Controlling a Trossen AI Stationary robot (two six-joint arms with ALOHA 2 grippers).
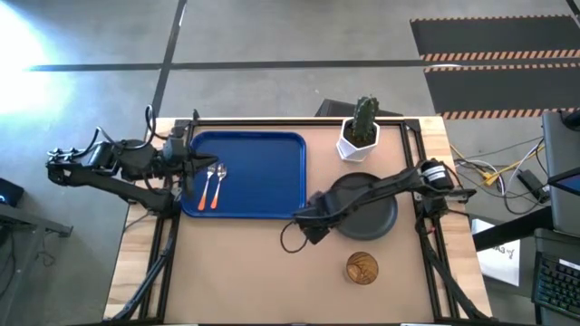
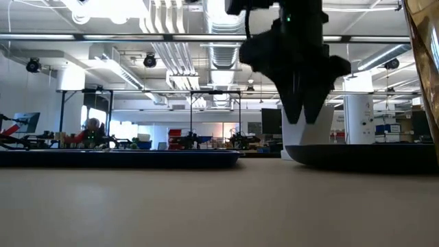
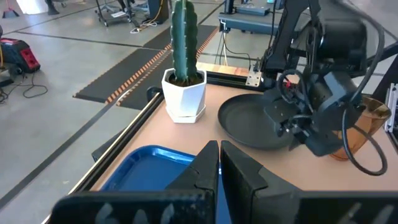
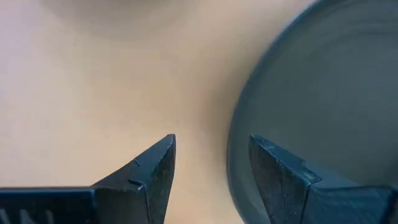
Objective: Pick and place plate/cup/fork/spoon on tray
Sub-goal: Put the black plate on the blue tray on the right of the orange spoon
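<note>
Already fork (image 1: 204, 188) and spoon (image 1: 218, 184) in tray (image 1: 263, 172); right hand (image 1: 311, 224) part open, empty

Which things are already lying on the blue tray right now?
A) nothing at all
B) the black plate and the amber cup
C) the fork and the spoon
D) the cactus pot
C: the high view shows the fork and the spoon side by side on the tray, while the plate and the cup sit on the bare table.
</note>
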